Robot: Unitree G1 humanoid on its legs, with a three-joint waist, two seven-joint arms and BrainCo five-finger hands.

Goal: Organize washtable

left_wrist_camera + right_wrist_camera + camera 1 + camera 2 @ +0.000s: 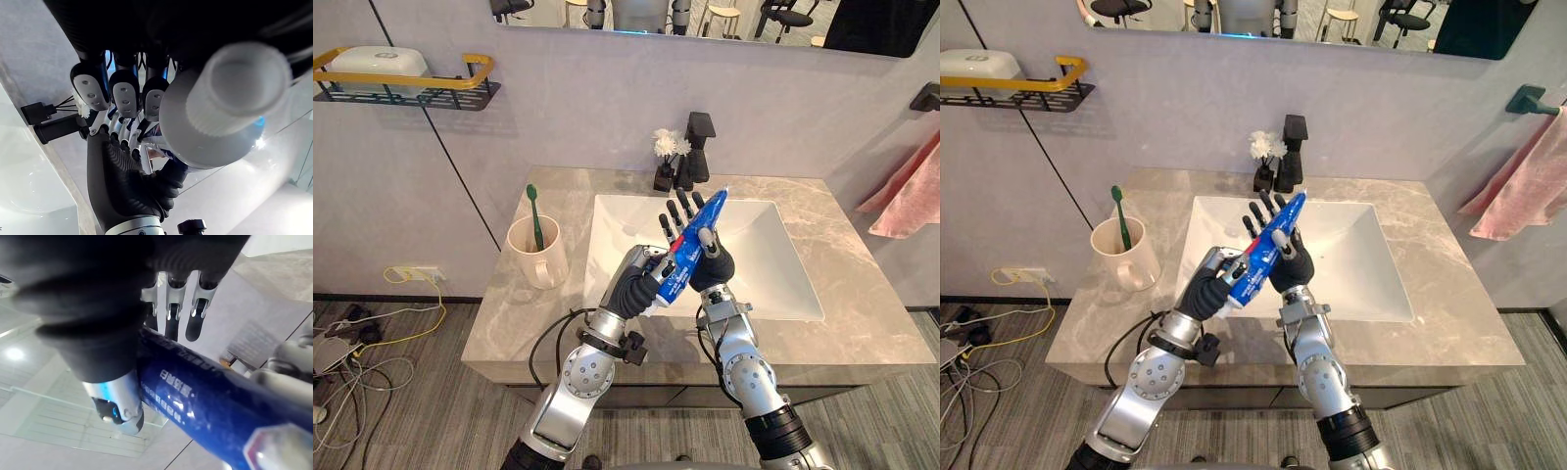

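Centre frame, over the white square basin (773, 264), a glossy blue toothpaste tube (690, 252) tilts up; the left hand (636, 279) curls round its ribbed white-cap end. The right hand (715, 266) pins the flat upper part with its thumb, fingers straight.

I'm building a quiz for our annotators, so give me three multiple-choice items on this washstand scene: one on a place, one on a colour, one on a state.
1. Where is the green toothbrush?
A. on the wall shelf
B. in the cup left of the sink
C. on the floor

2. What colour is the towel hanging at the right?
A. pink
B. green
C. black

3. How is the toothpaste tube?
A. lying on the counter
B. standing in the cup
C. held over the sink by both hands

Answers:
1. B, the brush stands upright in the cup.
2. A, the cloth is pink.
3. C, the left hand curls round its cap end and the right hand has its thumb on it.
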